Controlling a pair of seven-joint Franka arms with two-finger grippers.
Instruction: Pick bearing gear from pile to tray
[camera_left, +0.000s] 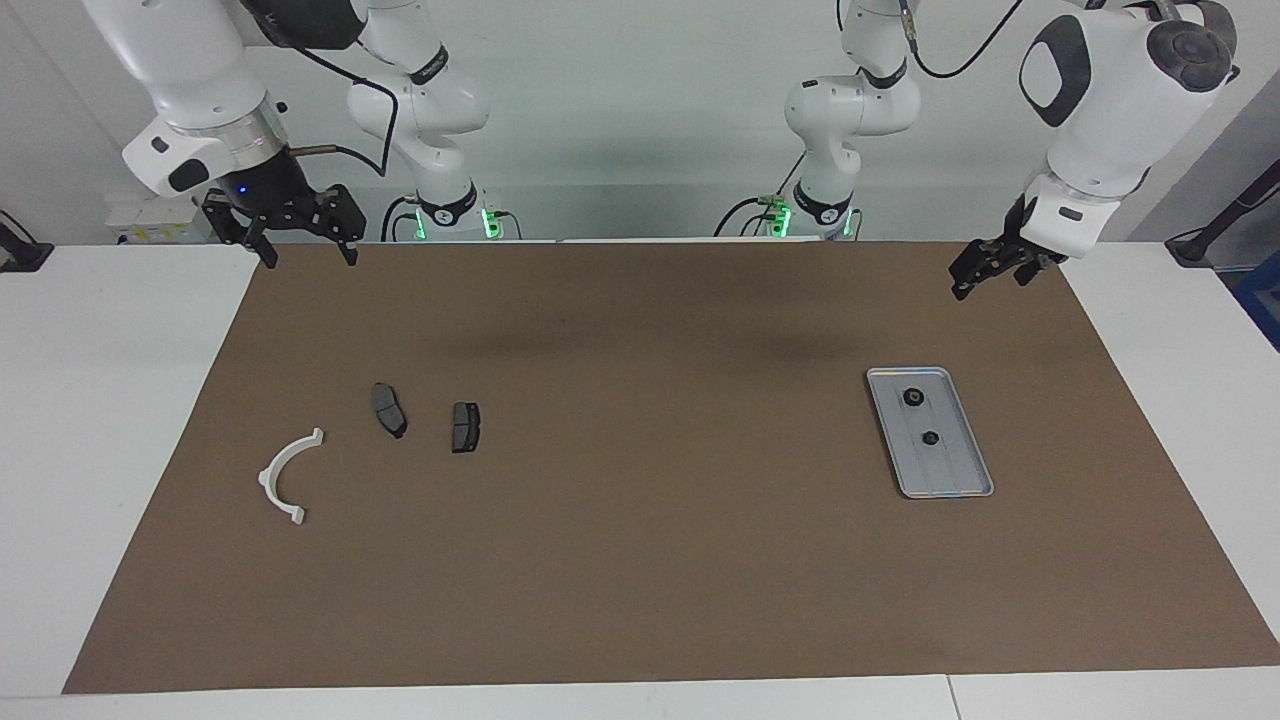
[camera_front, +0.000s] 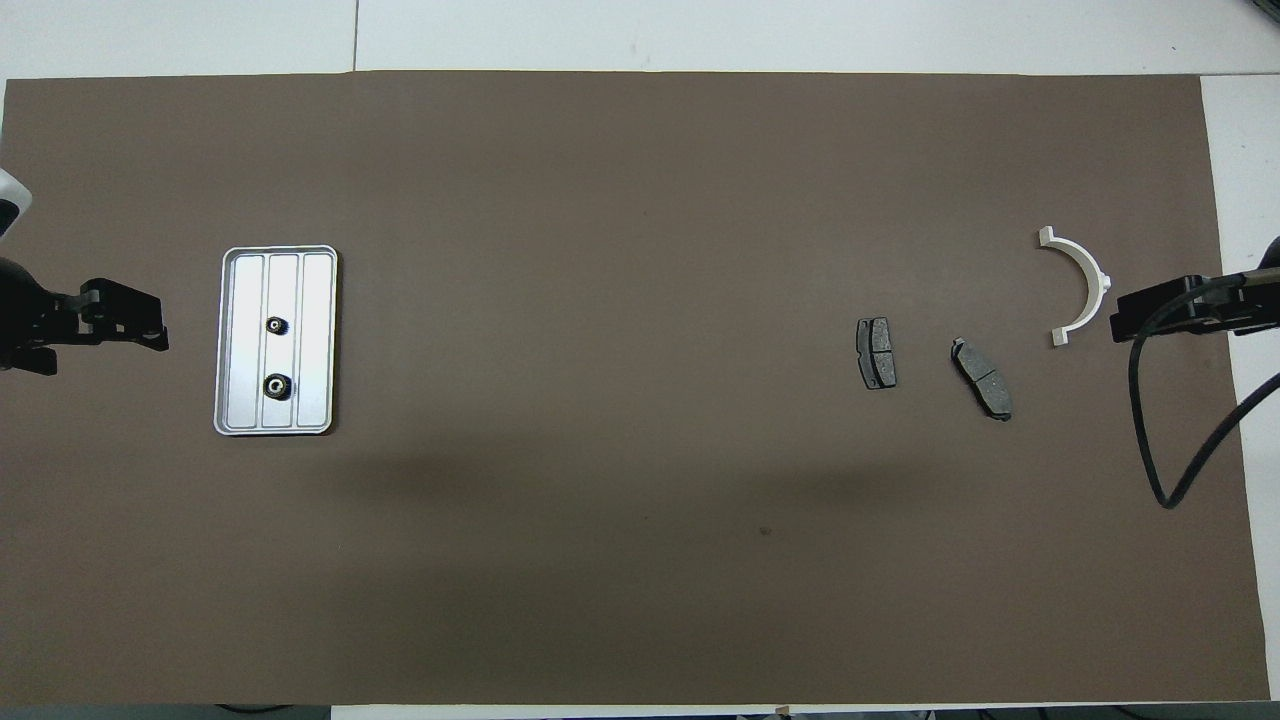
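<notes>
Close to the robots, both arms hang up in the air with nothing in their fingers. On the left arm's end, the left gripper (camera_left: 985, 270) is up over the brown mat (camera_left: 640, 560), near the mat's edge, and its fingers are spread wide and hold nothing. On the right arm's end, the right gripper (camera_left: 297, 240) waits over the mat's side, and its two fingers are wide apart and hold nothing too. A bit farther from the robots sits the tray (camera_left: 960, 480), flat on the mat toward the left arm's end. Two small black bearing gears lie in it, one gear (camera_left: 913, 397) nearer the robots and the other gear (camera_left: 929, 437) just a little farther, apart from each other. Toward the right arm's end lie two dark plates on the mat, one plate (camera_left: 389, 409) beside the other plate (camera_left: 465, 427), not touching. Farther still, near that same end, lies the white curved bracket (camera_left: 286, 477), apart from the plates.
</notes>
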